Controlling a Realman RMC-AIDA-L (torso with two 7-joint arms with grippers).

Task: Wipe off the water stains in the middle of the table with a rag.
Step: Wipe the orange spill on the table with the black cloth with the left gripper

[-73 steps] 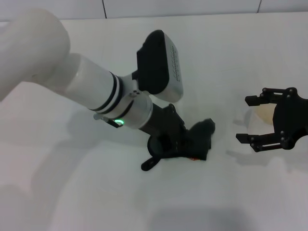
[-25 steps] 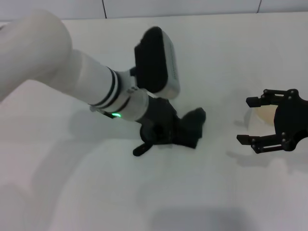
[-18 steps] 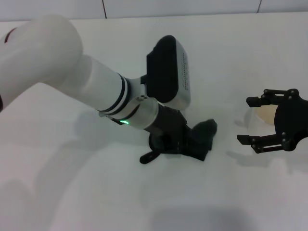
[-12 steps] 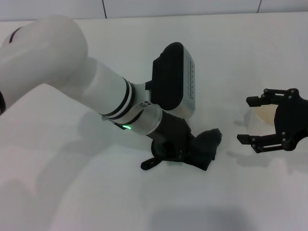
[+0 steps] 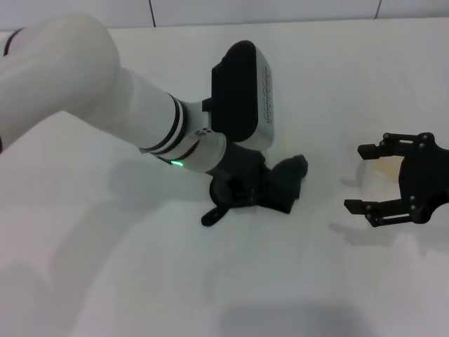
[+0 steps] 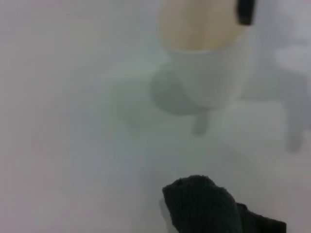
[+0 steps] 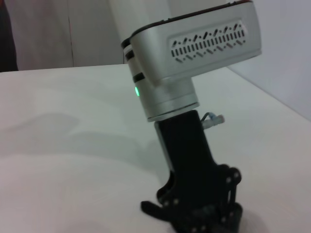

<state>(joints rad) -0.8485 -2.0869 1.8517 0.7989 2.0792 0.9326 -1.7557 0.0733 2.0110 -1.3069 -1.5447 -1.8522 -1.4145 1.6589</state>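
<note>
Head view: left claw (image 5: 261,191) pinches the dark green-black soft rag (image 5: 282,185) on the white surface (image 5: 316,281); spread right claw (image 5: 375,179) idles beside a white cup (image 6: 206,63), which a wide wipe could knock.

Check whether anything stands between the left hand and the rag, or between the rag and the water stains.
Nothing does: the left hand grips the rag, pressed on the table. No stain shows; it may be under the cloth. The white cup by the open right hand stands apart.
</note>
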